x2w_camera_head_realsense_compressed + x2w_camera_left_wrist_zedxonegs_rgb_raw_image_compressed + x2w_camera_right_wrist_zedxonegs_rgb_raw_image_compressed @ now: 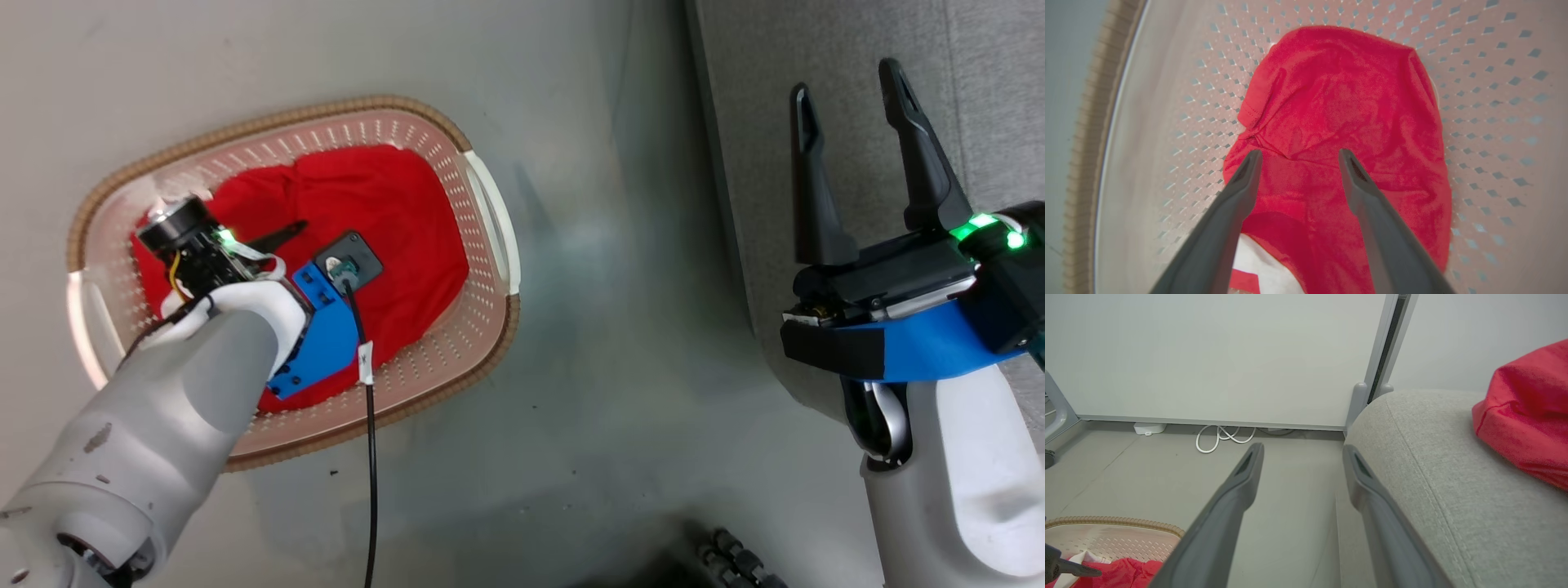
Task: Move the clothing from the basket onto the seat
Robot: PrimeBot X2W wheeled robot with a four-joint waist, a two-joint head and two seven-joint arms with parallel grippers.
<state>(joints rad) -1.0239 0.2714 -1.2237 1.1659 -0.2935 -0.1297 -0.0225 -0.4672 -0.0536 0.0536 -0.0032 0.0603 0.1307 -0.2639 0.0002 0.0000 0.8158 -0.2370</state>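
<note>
Clothing: a red heap [1339, 106] lying in the bottom of the basket [469, 327], which stands on the floor [637, 367] to the left of the seat [980, 73].
Second red garment: [1527, 424] already resting on the seat cushion, at the right of the right wrist view.
Left gripper: [1299, 157] down inside the basket, fingers spread and holding nothing, tips poised at a crease near the heap's middle. Whether they touch the cloth cannot be told.
Right gripper: [847, 82] spread and empty, hanging at the seat's near edge, well apart from the basket.
Key relation: the heap lies straight ahead of and beneath the left fingers, so the left arm is by far the nearer.
Long axis: the heap runs lengthwise along the basket, handle to handle. In the left wrist view it stretches away in line with the two fingers.
Next move, as judged: lower, close on the crease, then lift and carry rightward to the seat.
</note>
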